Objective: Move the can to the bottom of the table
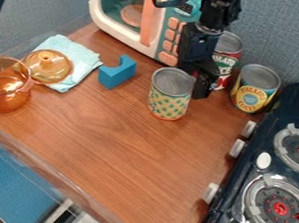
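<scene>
The black gripper (198, 79) hangs down at the upper right of the table, close against the right side of a can (169, 99) with a green and yellow patterned label, which stands upright. Whether the two touch is unclear. Behind the gripper stands a red-labelled can (227, 59), partly covered by it. A third can (255, 89), yellow and blue, is to the right, near the stove. The wooden table (127, 151) lies under all three.
A toy microwave (129, 13) is at the back. On the left are a blue block (116, 74), a light blue cloth (84, 59), an amber lid (48, 66) and an amber pot (3, 88). The dark toy stove (238, 193) borders the right side.
</scene>
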